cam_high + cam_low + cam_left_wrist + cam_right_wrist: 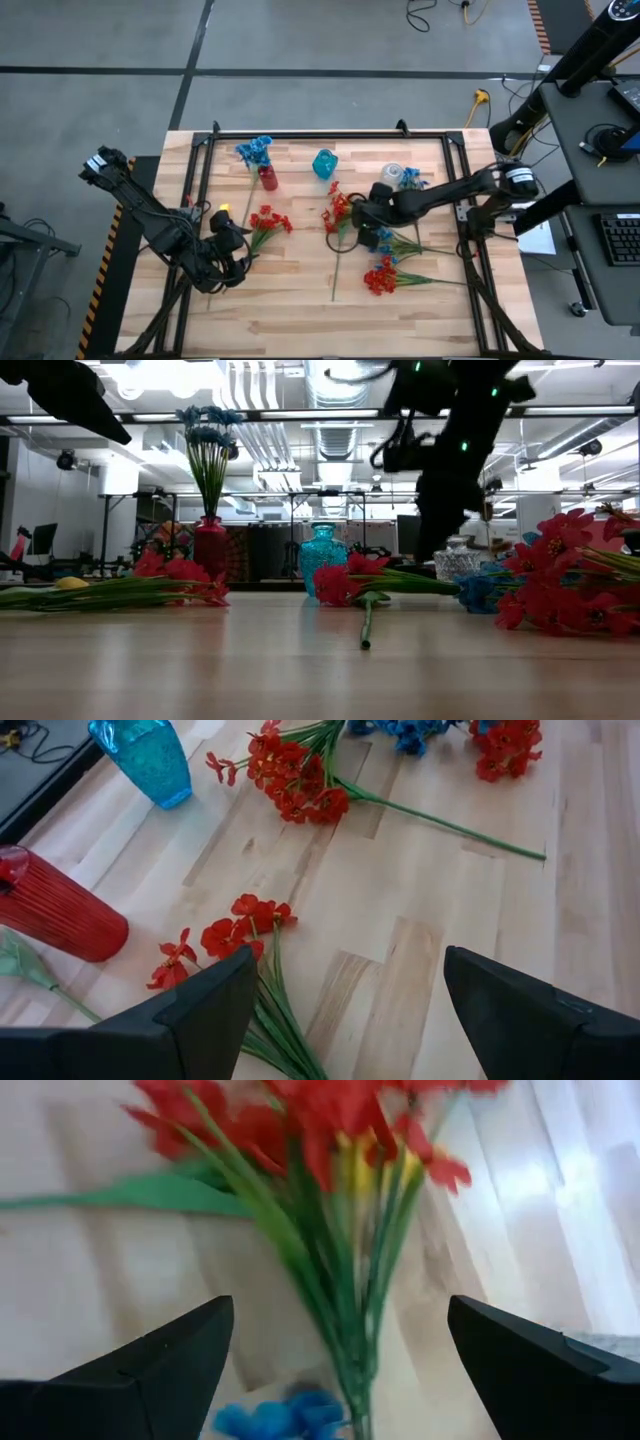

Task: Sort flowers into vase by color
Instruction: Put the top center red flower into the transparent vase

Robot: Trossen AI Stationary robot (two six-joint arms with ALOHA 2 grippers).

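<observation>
Three vases line the far edge of the counter (300, 310), spaced apart so each can take one color. The red vase (268, 178) toward the far-left corner already carries a blue spray (255, 151), which does not match it by color. The teal vase (324, 164) sits mid-edge and the clear vase (392, 176) beside it to the right; neither seems to hold anything yet.

The rest of the flowers lie flat and scattered, stems splayed, within reach of one arm or the other. A red bunch (268, 222) lies left of center with its stems toward the left claw (232, 240), which hangs well above those stems with its fingers partly open and nothing between them; a touch of yellow (224, 208) shows just beside it. Another red bunch (337, 210) lies at the middle, its long stem trailing toward the near edge.

The right claw (366, 222) hangs over that middle bunch, fingers spread and empty, lined up along the stems as its wrist view shows, probably to pinch them low, where they gather. Near the right edge, a blue sprig (385, 238) and a further red cluster (380, 277) wait their turn.
</observation>
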